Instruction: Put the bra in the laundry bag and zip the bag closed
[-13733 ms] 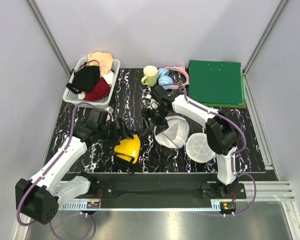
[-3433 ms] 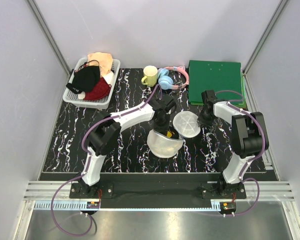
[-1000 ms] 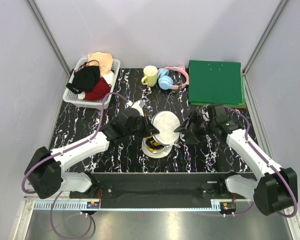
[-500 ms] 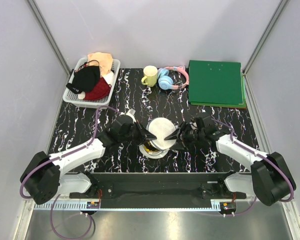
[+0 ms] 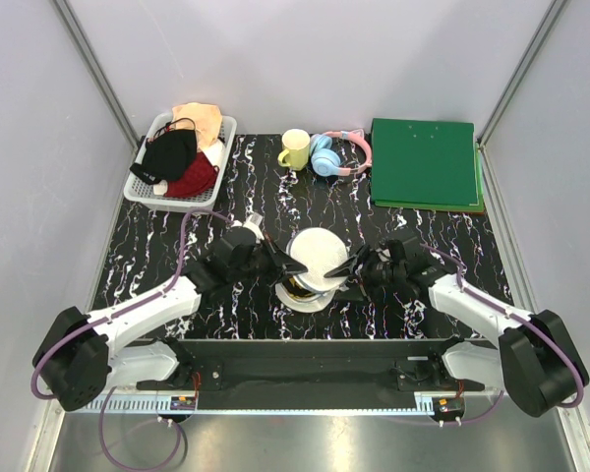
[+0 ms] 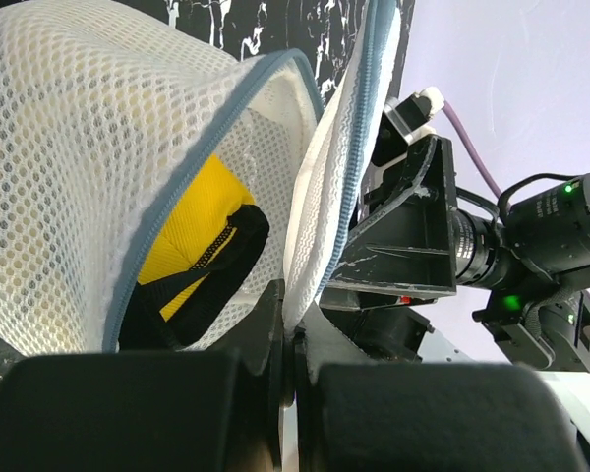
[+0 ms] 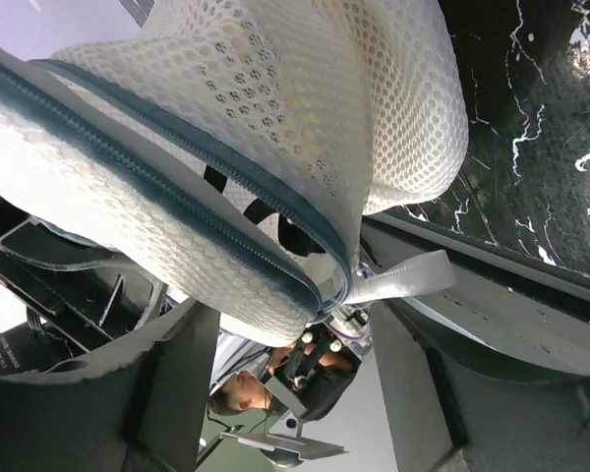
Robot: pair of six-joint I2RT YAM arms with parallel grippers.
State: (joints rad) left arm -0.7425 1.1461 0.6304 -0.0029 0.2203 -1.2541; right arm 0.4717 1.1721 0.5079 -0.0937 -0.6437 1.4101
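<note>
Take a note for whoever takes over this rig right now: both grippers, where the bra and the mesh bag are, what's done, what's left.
The left gripper has its fingers shut on the rim of the laundry bag, holding it at mid-table.
The right gripper is open, with its fingers either side of the zipper pull and not clamped on it.
The bra is inside the bag, yellow showing through the gap between the halves.
Done: bra in.
Left: grip the pull and run the zipper round until closed.

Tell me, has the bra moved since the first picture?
Yes. The bra went right, from left of the mug's line to below it, now inside the bag.
</note>
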